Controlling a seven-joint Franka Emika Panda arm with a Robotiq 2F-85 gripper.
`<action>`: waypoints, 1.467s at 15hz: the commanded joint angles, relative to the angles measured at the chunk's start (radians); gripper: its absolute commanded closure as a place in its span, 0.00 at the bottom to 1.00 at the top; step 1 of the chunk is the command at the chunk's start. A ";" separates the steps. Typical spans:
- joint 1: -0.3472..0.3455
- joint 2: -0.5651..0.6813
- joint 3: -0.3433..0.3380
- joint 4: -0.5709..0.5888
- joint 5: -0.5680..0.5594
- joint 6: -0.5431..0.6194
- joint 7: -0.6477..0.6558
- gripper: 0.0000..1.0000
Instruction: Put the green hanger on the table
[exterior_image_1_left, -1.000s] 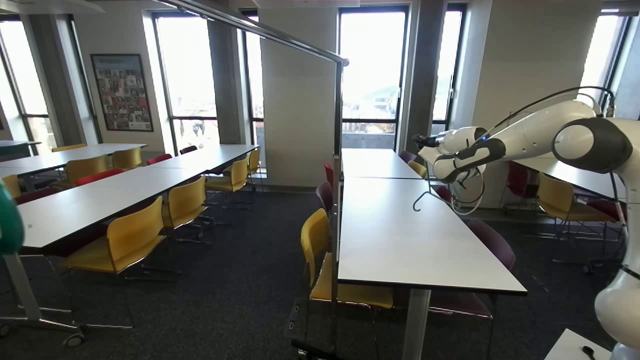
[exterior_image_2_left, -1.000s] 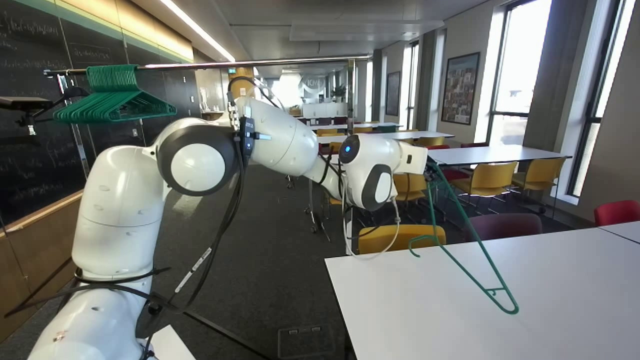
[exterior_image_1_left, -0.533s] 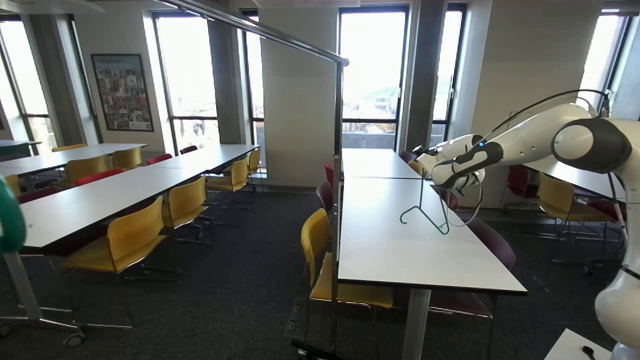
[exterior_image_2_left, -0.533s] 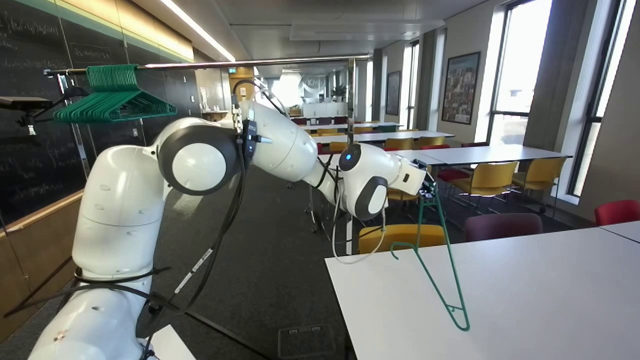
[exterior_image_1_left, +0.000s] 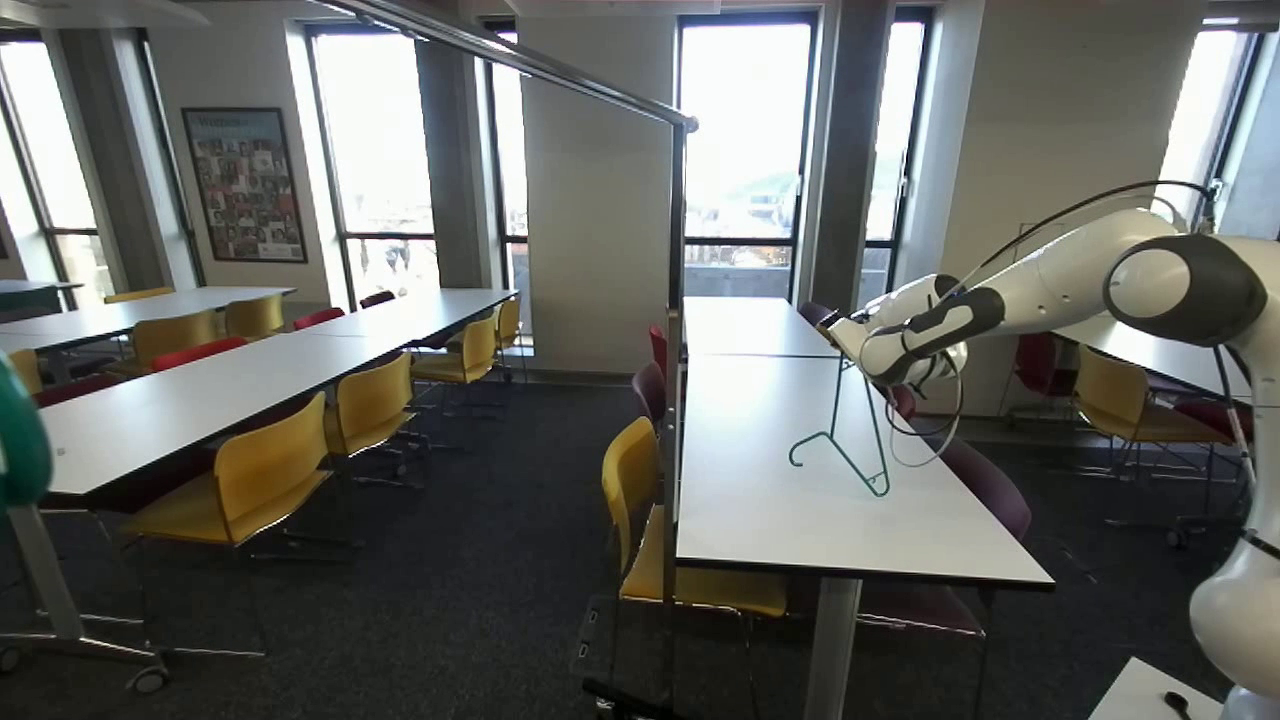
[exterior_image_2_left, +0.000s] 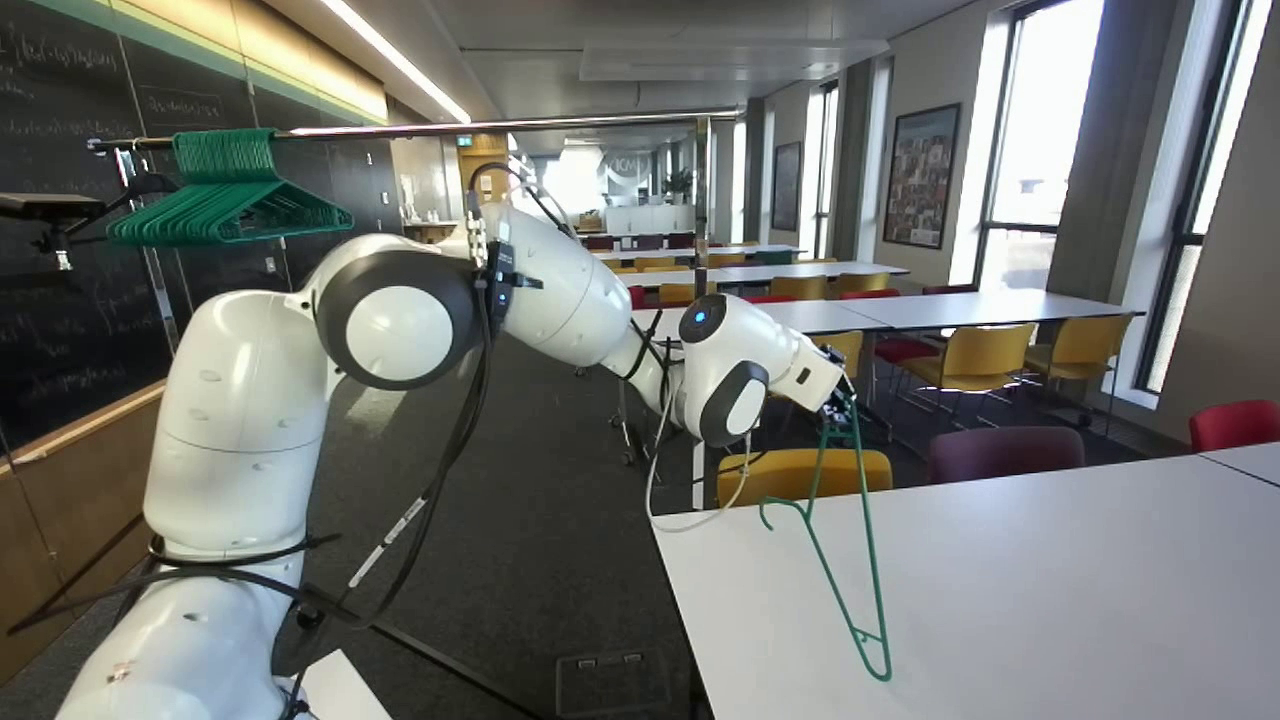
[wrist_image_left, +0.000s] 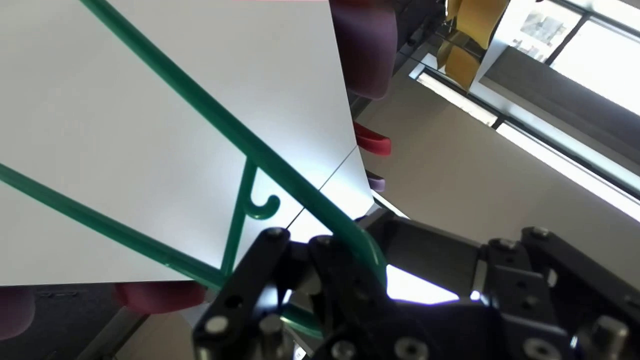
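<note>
the gripper (exterior_image_2_left: 838, 408) was clenched on a corner of the green tubular clothes hanger (wrist_image_left: 220, 115), which hung from it over the white tabletop (exterior_image_1_left: 760, 500). how much of the tubing was pinched lay hidden.

the tabletop, the largest thing in play, sat under the hanger in both exterior views; whether the low corner touched it could not be made out. by my reading the placing was in hand, with letting go not yet done. released at that steep tilt, the hanger might have toppled and slid on the smooth-looking surface toward an edge.

next in size, the white robot arm (exterior_image_2_left: 570, 280) carried its own risks. sinking too far would likely have driven the low corner into the tabletop, flexing the hanger until it sprang aside. the pale cable (exterior_image_2_left: 690, 529) looping under the arm lay near the hanger's big hook (exterior_image_2_left: 780, 501) in an exterior view; a snag there could have twisted the load.

smaller still, the hanger's upper corner seemed to bend around one of the fingers (wrist_image_left: 330, 280) in the wrist view. with the grip released, it might have remained looped there and been dragged off as the arm withdrew. smallest of all, its little inner hook (wrist_image_left: 260, 214) could have caught on a finger.
</note>
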 joint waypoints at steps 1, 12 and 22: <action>-0.005 -0.059 0.003 -0.091 0.009 -0.045 0.012 1.00; 0.015 -0.056 -0.093 -0.166 -0.066 -0.109 -0.051 1.00; -0.141 -0.059 0.262 -0.211 -0.033 -0.408 -0.313 1.00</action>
